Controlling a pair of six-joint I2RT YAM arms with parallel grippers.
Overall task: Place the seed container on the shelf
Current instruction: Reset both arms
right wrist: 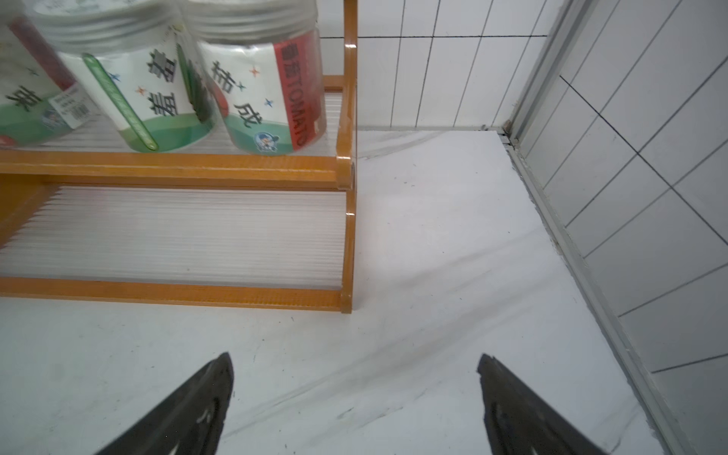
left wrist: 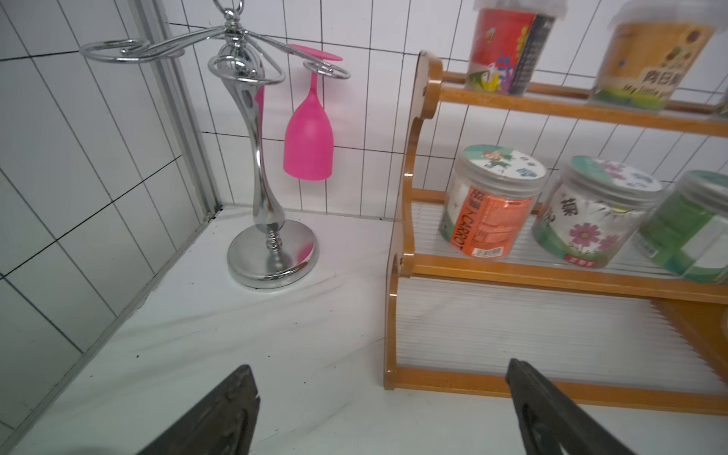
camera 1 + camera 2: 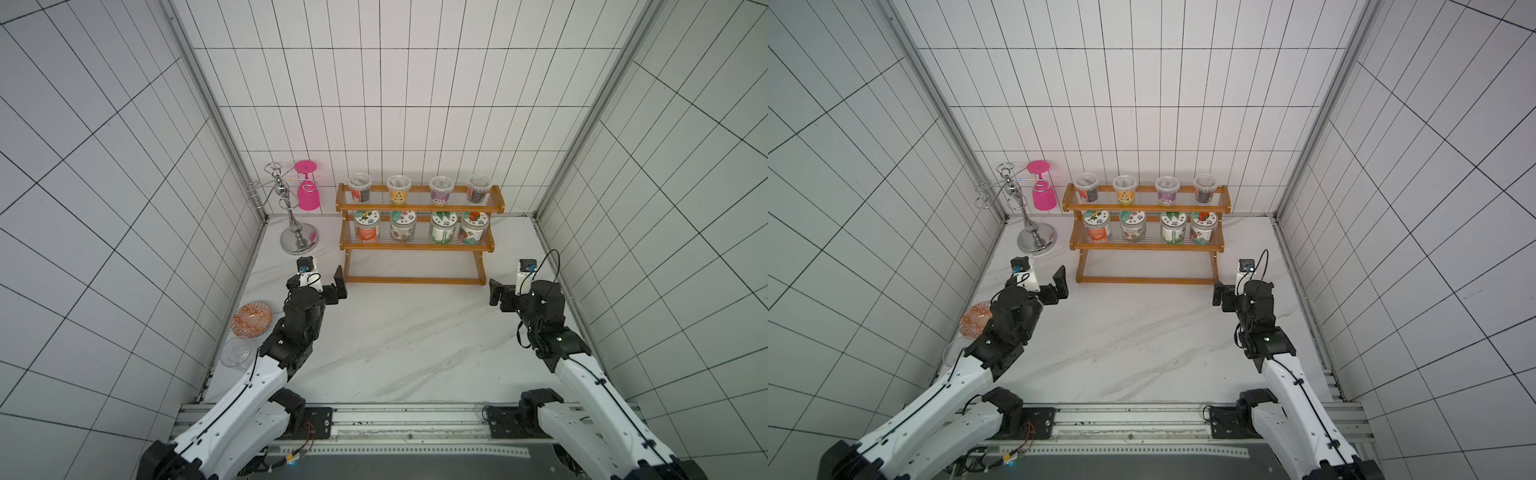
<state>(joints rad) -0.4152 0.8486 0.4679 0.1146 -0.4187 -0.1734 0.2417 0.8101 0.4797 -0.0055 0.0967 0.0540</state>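
Nearest me, two white arms reach in from the metal rail [image 3: 374, 419] along the front edge: the left arm [image 3: 266, 374] and the right arm [image 3: 582, 374]. Beside the left arm, close to the left wall, a clear glass bowl [image 3: 237, 353] sits on the white marbled surface [image 3: 395, 332]. Just beyond it is an orange patterned dish [image 3: 251, 319].

Further in, the left jaws stand wide with nothing between them. Their dark fingers [image 2: 220, 413] are well apart above the surface and point at the left end of the shelf [image 3: 415, 246]. The right jaws are just as wide and hold nothing, with fingers [image 1: 189, 405] spread toward the shelf's right end. Neither pair touches the shelf.

The shelf is an orange-brown wooden stepped rack with pale rod tiers, set against the back wall. All the seed containers I can see, eight of them, stand on it. I cannot tell which one the task means.

Four clear screw-lid jars stand in a row on the middle tier:
- a carrot jar [image 2: 488, 208] at the left
- a flower-labelled jar [image 2: 591, 212]
- a green-labelled jar [image 3: 444, 227]
- a tomato jar [image 1: 268, 86] at the right

Above and behind them, four smaller tubs [image 3: 360, 188] with clear lids stand upright on the top tier, spaced apart.

Left of the shelf, in the back corner, is a chrome glass stand [image 2: 272, 252]. A pink wine glass [image 2: 309, 145] hangs upside down from one of its rings.
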